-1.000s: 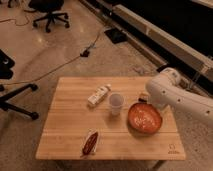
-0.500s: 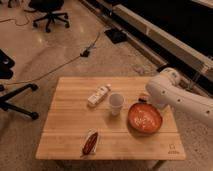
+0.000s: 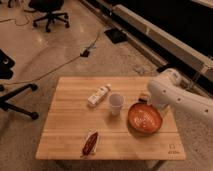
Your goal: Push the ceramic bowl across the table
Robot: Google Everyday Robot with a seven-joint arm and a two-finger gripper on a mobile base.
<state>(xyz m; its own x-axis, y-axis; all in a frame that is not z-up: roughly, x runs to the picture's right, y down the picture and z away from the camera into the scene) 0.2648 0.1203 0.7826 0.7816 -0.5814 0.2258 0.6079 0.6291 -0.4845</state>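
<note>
The ceramic bowl is orange-red with a whitish swirl inside and sits on the right part of the light wooden table. My white arm reaches in from the right over the table's right edge. The gripper is at the bowl's far rim, mostly hidden behind the arm's white housing. A small translucent white cup stands just left of the bowl, apart from it.
A white bottle lies left of the cup. A dark red packet lies near the front edge. A small dark logo marks the front right corner. Office chairs and a floor cable lie beyond the table.
</note>
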